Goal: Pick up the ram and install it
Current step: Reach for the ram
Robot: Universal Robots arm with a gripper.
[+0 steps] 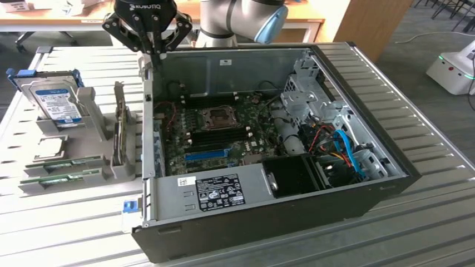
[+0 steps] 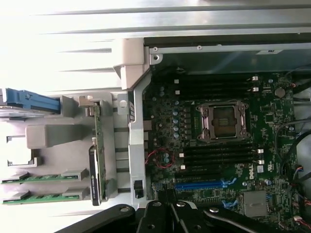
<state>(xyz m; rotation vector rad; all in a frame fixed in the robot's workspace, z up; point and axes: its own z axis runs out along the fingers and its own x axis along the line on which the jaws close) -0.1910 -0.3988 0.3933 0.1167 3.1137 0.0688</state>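
**Both ram sticks in the holder, pincer closed and holding nothing**

The first ram stick [image 1: 65,165] and the second ram stick [image 1: 63,179] lie side by side, each in its own groove of the grey holder [image 1: 67,188]. They are at the end of the holder that is closer to the exterior camera. The second stick is the closer one of the two. In the wrist view they show as two thin green strips, parallel to each other and a little apart.

In the same holder, a processor chip [image 1: 48,146] lies flat just behind the sticks. Behind it a hard drive [image 1: 55,100] with a blue label stands tilted. A dark expansion card [image 1: 120,130] stands upright on its edge, between the sticks and the computer case [image 1: 297,222].

The holder is on the slatted metal tabletop [image 1: 430,222], on the exterior view's left of the open case and just beside it. Inside the case the motherboard [image 1: 237,119] lies flat, with the processor socket [image 1: 220,117] between rows of black memory slots [image 1: 222,135]. A blue slot [image 1: 206,154] is nearer to the exterior camera.

The pincer [image 1: 158,51] is closed, its fingertips pressed together with nothing between them. It hangs from the robot arm [image 1: 237,16] above the far corner of the case, over the wall on the holder's side. It is well apart from both sticks and touches nothing.
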